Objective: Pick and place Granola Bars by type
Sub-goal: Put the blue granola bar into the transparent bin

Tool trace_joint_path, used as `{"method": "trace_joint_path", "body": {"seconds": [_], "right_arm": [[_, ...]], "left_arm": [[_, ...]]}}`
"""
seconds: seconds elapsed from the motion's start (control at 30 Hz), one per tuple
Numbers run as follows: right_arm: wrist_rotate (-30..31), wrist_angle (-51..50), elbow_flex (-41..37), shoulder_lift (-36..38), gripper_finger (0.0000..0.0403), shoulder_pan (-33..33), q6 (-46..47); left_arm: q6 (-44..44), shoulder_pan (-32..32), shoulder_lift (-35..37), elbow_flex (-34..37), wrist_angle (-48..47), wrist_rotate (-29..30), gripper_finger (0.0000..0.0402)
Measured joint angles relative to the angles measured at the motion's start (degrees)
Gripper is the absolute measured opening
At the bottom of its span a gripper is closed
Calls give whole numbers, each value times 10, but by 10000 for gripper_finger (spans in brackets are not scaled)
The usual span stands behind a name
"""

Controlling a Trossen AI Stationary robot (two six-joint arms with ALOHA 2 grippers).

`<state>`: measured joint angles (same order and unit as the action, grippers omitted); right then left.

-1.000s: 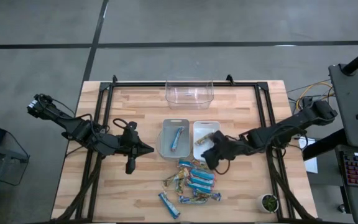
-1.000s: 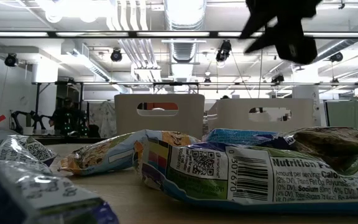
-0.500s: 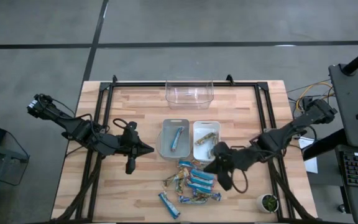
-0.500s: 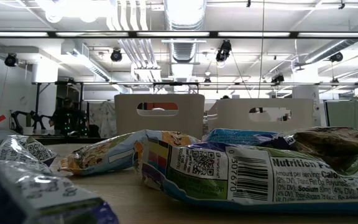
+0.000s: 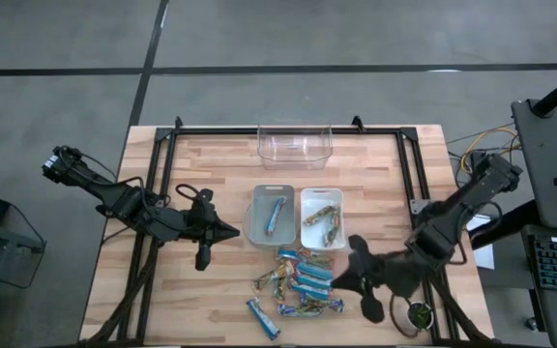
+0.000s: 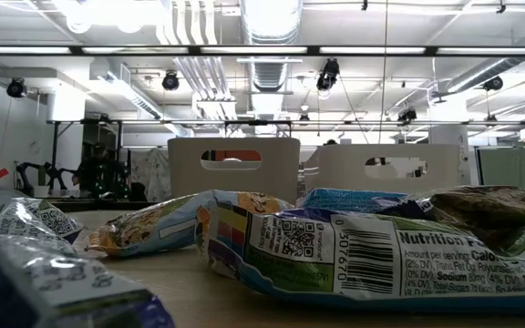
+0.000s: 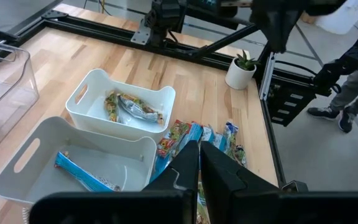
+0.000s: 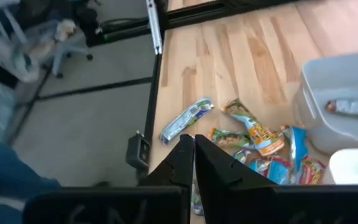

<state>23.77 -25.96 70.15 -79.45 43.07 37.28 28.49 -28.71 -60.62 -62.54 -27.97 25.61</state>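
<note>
Bars in shiny blue and gold wrappers (image 5: 303,282) look light, soft and slippery; I hold none now. Right gripper (image 5: 335,280) and left gripper (image 5: 235,231) fingers are together, empty.

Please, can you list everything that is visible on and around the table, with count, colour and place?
Granola Bars: about ten loose, blue and greenish-gold, heaped at table's near middle
blue bar: one, in grey bin
greenish-gold bars: two or three, in white bin
clear bin: one, empty, table's far edge
small plant: one, green in white pot, table's near right corner
person: one, partly seen beyond the table
left gripper: shut, left of grey bin
right gripper: shut, empty, right of the heap
</note>
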Motion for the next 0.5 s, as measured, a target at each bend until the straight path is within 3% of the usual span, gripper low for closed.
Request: {"method": "trace_joint_path", "body": {"seconds": [0.5], "right_arm": [[30,27,2,-60,9,53,3]], "left_arm": [[0,0,0,0,-1,0,0]]}}
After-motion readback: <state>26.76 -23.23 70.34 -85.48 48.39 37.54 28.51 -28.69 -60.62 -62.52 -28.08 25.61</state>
